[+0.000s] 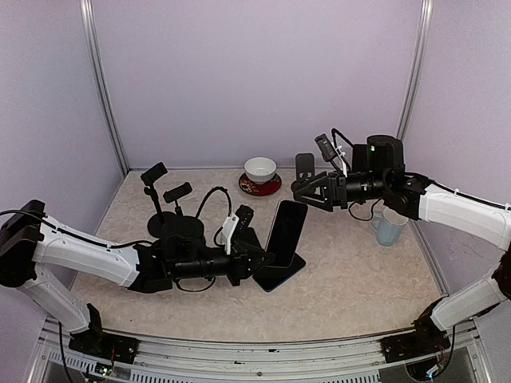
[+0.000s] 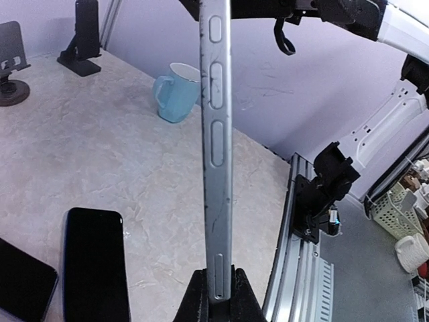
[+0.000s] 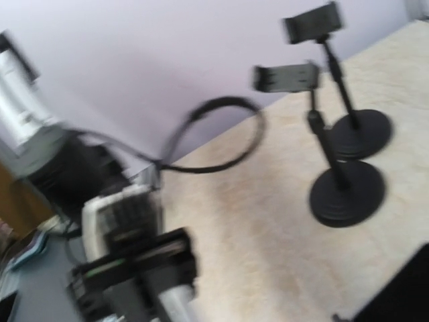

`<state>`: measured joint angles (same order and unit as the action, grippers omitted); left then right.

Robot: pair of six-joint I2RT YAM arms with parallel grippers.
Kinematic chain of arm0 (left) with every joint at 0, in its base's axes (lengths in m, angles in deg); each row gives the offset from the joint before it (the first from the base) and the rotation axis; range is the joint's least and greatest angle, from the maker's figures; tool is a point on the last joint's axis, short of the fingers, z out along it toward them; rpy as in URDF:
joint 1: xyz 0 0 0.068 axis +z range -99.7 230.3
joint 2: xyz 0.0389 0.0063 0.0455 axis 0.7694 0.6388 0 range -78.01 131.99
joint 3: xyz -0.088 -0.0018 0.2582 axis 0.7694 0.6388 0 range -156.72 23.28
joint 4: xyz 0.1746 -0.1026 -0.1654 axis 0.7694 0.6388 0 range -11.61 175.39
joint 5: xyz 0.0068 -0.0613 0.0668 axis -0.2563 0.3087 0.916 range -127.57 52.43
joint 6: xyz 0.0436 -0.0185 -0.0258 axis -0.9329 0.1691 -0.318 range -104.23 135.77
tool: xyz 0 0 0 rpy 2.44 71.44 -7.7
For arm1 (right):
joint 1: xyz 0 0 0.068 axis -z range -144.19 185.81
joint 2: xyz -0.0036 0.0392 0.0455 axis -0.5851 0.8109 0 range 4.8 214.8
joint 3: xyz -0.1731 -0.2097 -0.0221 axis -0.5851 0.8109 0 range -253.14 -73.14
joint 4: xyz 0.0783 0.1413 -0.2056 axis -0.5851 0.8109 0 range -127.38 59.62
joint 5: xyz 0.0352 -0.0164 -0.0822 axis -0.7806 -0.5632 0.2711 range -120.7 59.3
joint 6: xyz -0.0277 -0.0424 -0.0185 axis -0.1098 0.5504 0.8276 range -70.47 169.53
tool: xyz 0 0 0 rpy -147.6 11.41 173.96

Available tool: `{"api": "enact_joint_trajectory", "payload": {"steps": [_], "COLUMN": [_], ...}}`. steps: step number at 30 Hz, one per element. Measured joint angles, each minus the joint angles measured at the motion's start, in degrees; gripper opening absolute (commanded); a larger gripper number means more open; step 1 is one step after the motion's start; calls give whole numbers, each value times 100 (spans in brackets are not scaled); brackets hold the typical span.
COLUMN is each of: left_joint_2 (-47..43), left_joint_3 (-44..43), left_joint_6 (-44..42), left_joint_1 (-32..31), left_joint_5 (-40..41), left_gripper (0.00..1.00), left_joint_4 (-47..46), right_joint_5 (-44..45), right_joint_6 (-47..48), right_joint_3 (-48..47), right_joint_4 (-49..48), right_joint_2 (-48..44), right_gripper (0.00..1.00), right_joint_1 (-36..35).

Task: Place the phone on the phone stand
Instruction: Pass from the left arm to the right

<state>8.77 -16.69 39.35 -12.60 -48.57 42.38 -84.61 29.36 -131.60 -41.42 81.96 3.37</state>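
A dark phone (image 1: 288, 226) stands upright near the middle of the table, its bottom end clamped by my left gripper (image 1: 262, 257). In the left wrist view it shows edge-on as a grey metal side (image 2: 216, 134), with the gripper (image 2: 219, 295) shut on its lower end. My right gripper (image 1: 308, 191) hovers just above and to the right of the phone's top, open, holding nothing. Two black phone stands (image 1: 166, 185) on round bases sit at the back left; they also appear in the blurred right wrist view as phone stands (image 3: 315, 77). A small stand (image 1: 304, 166) is at the back.
A second black phone (image 1: 279, 273) lies flat under the upright one, seen as a flat phone (image 2: 96, 265) in the left wrist view. A white bowl on a red saucer (image 1: 260, 171) sits at the back. A blue mug (image 1: 389, 227) stands right. Black cables (image 1: 209, 199) loop near the stands.
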Motion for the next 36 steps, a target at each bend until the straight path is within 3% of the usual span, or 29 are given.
{"api": "enact_joint_trajectory", "payload": {"steps": [9, 11, 13, 21, 36], "left_joint_2": [-35, 0, 55, 245, 273], "left_joint_3": [-208, -330, -483, -728, -743], "left_joint_6": [-531, -597, -662, -824, -892], "left_joint_1": [-487, -549, -629, -859, -953], "left_joint_5": [1665, 2024, 2391, 3357, 3860], "left_gripper": [0, 0, 0, 0, 0], "left_joint_4": [796, 975, 1172, 1593, 1742], "right_joint_5": [1550, 1834, 2070, 2796, 3327], "right_joint_6": [-608, -752, -841, -1054, -1261], "right_joint_3": [-2, -2, -2, -184, -195], "right_joint_4": [365, 431, 476, 634, 693], "right_joint_2": [17, 37, 46, 118, 361], "right_gripper": [80, 86, 99, 100, 100], "right_joint_1": [-96, -201, -323, -894, -1097]}}
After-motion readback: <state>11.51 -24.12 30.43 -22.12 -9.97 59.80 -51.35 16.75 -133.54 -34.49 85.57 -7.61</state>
